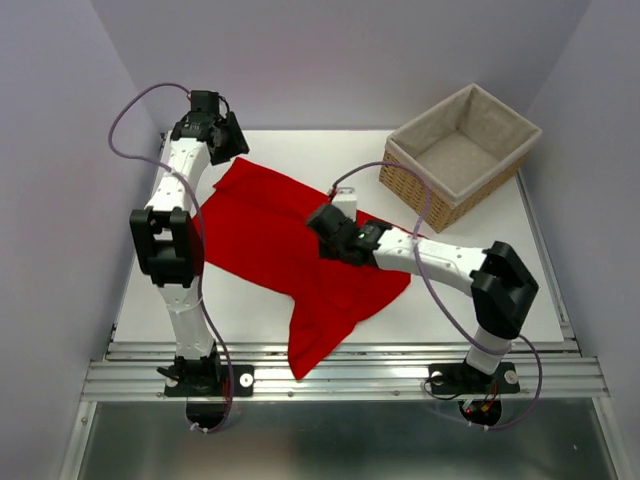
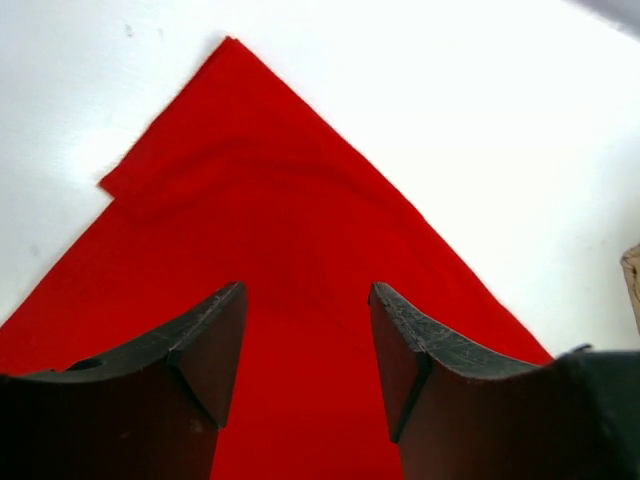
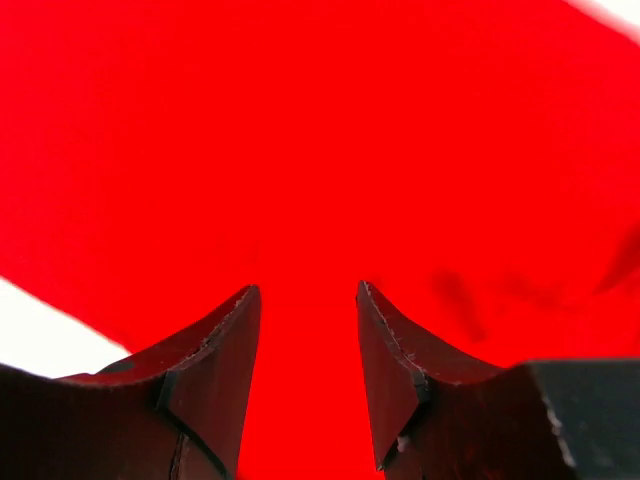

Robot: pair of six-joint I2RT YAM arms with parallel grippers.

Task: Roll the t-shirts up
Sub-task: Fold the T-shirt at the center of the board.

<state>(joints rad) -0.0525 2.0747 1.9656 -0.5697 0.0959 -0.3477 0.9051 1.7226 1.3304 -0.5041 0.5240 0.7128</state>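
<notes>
From the top external view, the red t-shirt (image 1: 270, 235) lies spread across the left and middle of the white table (image 1: 330, 150). One end drapes past the table's near edge. The left claw (image 1: 232, 140) sits over the shirt's far left corner. The right claw (image 1: 322, 222) reaches in over the middle of the cloth. A lined wicker basket (image 1: 425, 190) stands at the far right corner, apart from the shirt.

In the left wrist view, the left claw (image 2: 308, 300) stands well open, with nothing between its jaws. The red t-shirt (image 2: 290, 230) lies flat beneath it, narrowing to a pointed corner on the table (image 2: 480, 120) ahead. A small fold shows along its left edge.

In the right wrist view, the right claw (image 3: 306, 300) is parted to a moderate gap and has hold of nothing. The red t-shirt (image 3: 320, 140) fills nearly the whole picture below it. A strip of table (image 3: 40, 335) shows at the lower left.
</notes>
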